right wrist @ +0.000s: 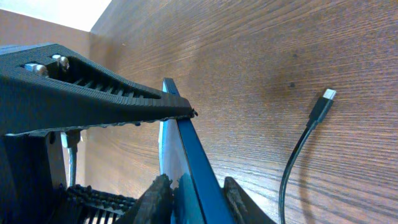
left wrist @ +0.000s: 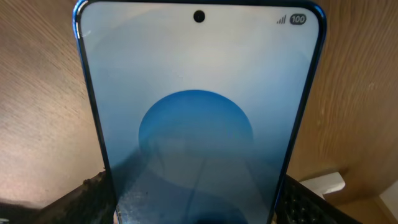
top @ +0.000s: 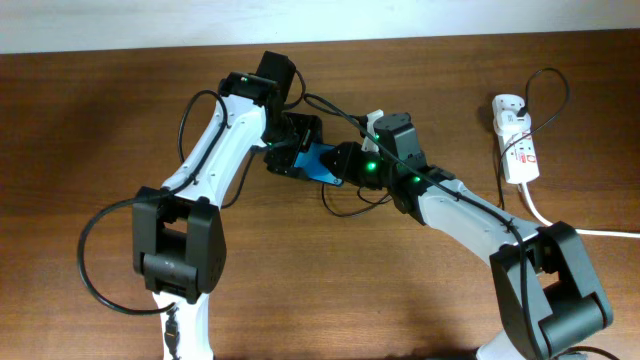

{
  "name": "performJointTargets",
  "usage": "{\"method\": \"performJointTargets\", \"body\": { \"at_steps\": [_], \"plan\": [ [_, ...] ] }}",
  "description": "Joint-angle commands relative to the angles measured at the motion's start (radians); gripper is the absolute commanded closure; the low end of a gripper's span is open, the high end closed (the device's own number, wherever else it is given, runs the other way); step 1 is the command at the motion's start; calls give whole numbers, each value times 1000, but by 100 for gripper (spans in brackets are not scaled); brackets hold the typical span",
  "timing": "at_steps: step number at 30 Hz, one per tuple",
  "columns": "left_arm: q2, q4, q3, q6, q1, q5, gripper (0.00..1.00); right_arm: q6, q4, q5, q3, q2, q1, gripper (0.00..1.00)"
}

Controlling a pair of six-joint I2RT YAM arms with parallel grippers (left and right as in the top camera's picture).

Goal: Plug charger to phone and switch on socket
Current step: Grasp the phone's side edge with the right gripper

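The phone, with a blue screen, is held off the table between both grippers at the centre. My left gripper is shut on one end; the phone's screen fills the left wrist view, its lower end between the jaws. My right gripper is closing on the phone's edge, with a finger on each side. The charger's thin black cable lies on the table and its connector tip is free, apart from the phone. The socket lies at the far right with the charger's white plug in it.
The socket's thick white cord runs off to the right edge. The charger cable loops on the wood just below the phone. My left gripper's finger crosses the upper left of the right wrist view.
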State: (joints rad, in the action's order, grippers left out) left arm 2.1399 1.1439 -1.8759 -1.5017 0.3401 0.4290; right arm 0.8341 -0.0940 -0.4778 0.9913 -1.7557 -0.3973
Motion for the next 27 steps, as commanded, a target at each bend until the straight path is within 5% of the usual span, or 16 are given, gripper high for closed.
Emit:
{"method": "performJointTargets", "body": {
  "at_steps": [1, 22, 27],
  "plan": [
    [7, 2, -21, -13, -2, 82, 100, -10, 0, -11, 7, -5, -2, 71],
    [7, 2, -21, -12, -3, 106, 100, -9, 0, -11, 7, -5, -2, 93],
    [7, 2, -21, -13, -2, 106, 88, -8, -9, -12, 8, -5, -1, 96]
  ]
}}
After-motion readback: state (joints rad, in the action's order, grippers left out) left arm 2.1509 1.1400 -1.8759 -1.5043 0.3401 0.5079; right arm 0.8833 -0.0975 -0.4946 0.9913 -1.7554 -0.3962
